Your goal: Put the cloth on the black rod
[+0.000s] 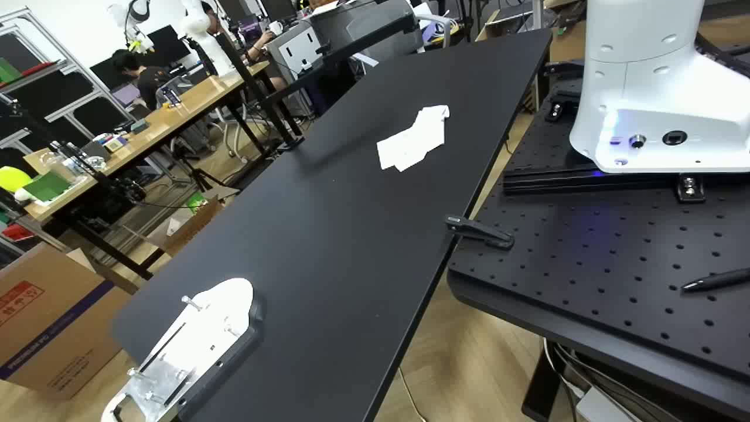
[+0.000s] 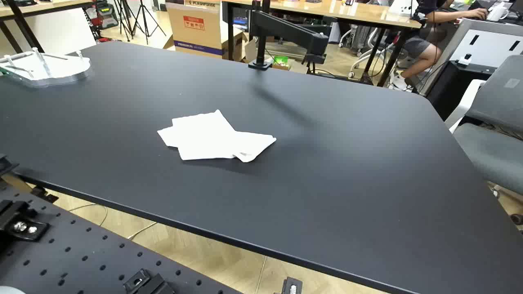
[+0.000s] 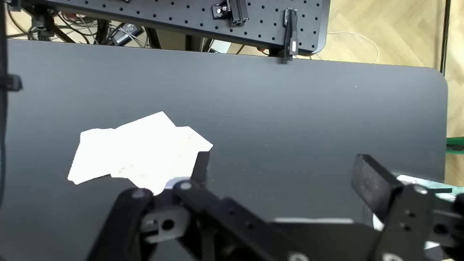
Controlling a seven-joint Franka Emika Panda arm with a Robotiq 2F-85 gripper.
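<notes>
A white cloth [image 2: 206,136] lies on a black table [image 2: 367,175], folded flat in overlapping layers with angular corners, one end narrower and slightly rumpled. Well apart from it is the black rod [image 2: 292,32], a bar reaching sideways from a post [image 2: 260,43] at the table's edge. The gripper [image 3: 284,168], caught only by the wrist view, has its fingers spread wide around nothing, the tabletop showing between them; from that angle one finger hides a bit of the cloth's edge. The wrist view also takes in a green object [image 3: 455,145] beside the table's end, too cropped to identify. The robot's white base [image 1: 650,88], a pen [image 1: 718,280] on a perforated board [image 1: 586,234] and a seated person [image 1: 149,82] appear in an exterior view; a grey chair [image 2: 500,151] shows its seat in an exterior view. A pegged plate [image 1: 214,313] sits at the table's end in both exterior views. A cardboard box [image 2: 200,36], also in both, bears "PREMIUM PC" on a purple band [image 2: 197,47], with a red label [image 2: 194,23] too small to read; higher up, in an exterior view, "FLASHFORGE" can be read.
</notes>
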